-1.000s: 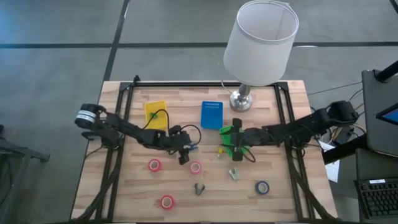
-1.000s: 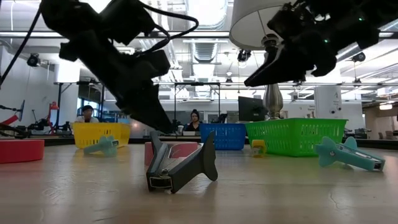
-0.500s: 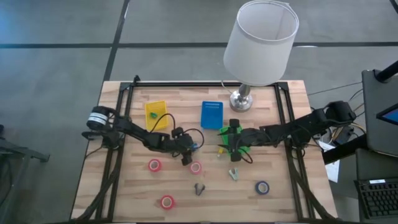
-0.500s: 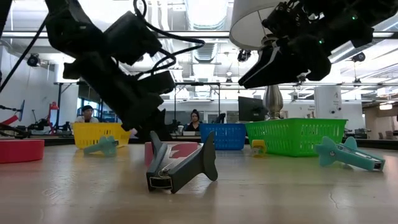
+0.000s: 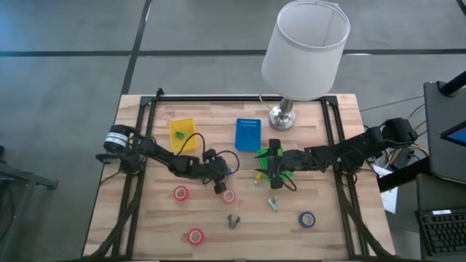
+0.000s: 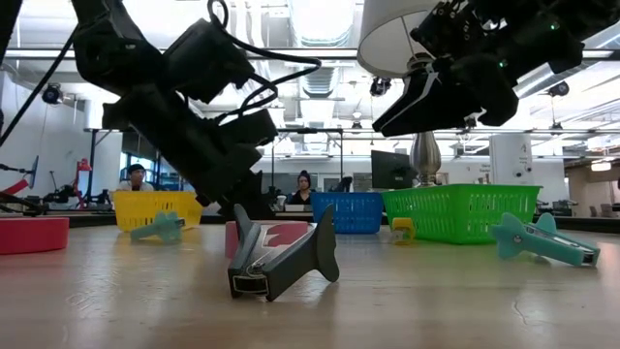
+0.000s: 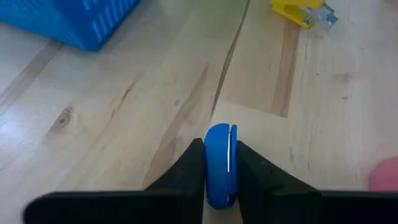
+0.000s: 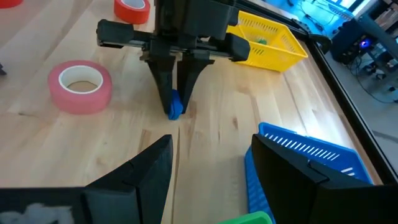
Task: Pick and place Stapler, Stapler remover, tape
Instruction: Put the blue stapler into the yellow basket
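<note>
The left gripper (image 7: pixel 219 171) has closed since before, jaws now pinching a small blue plastic piece (image 7: pixel 219 163); right gripper (image 8: pixel 208 165) jaws spread.

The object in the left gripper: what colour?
Blue object, clearest in the left wrist view.

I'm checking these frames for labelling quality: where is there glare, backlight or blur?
Low view: bright ceiling lights leave both arms as silhouettes, and the dark stapler remover is sharp. Left wrist view: the pink tape at the edge is blurred. High view: even light, no glare.
</note>
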Motion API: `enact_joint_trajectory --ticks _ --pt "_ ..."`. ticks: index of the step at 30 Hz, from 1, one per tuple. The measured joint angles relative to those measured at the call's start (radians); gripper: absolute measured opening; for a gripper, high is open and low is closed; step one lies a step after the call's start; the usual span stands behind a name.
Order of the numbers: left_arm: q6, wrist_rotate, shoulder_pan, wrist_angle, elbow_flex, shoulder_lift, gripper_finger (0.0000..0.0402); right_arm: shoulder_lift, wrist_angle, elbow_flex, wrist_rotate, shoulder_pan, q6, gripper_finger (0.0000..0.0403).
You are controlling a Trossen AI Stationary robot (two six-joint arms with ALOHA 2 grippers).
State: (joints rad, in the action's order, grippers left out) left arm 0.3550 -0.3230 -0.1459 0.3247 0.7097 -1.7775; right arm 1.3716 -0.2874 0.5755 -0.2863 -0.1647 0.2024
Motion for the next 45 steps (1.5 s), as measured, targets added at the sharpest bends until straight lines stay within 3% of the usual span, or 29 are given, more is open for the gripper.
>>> enact_joint_trajectory --ticks 5,9,14,20,24,29,33,38,45 --pt "0.009 -0.034 0.001 -0.022 -0.004 0.043 0.0053 0.000 0.000 0.000 0.000 0.000 -0.006 0.0215" --pt "0.008 -0.122 0.000 -0.110 -0.003 0.150 0.0056 0.000 0.001 -0.002 0.000 -0.001 -0.012 0.0215" --pt "0.040 -0.268 0.001 -0.372 -0.003 0.358 0.0073 0.000 0.001 -0.002 0.000 -0.001 -0.025 0.0215" --pt "0.128 -0.292 0.039 -0.795 -0.002 0.583 0.0075 0.000 0.000 -0.004 0.000 -0.001 -0.035 0.0215" --pt "0.283 -0.293 0.097 -0.961 -0.022 0.661 0.0078 0.000 0.000 -0.004 0.000 -0.001 -0.044 0.0215" --pt "0.369 -0.268 0.201 -0.967 -0.114 0.680 0.0078 0.000 0.000 -0.004 0.001 -0.001 -0.045 0.0215" --pt "0.466 -0.190 0.281 -0.804 -0.202 0.660 0.0081 0.000 0.000 -0.004 0.000 0.000 -0.029 0.0215" --pt "0.320 -0.206 0.342 -0.605 -0.263 0.650 0.0095 0.000 -0.001 -0.004 0.000 0.000 -0.006 0.0215" --pt "0.247 -0.218 0.432 -0.594 -0.278 0.650 0.0141 0.000 -0.001 -0.004 0.000 0.000 0.045 0.0215"
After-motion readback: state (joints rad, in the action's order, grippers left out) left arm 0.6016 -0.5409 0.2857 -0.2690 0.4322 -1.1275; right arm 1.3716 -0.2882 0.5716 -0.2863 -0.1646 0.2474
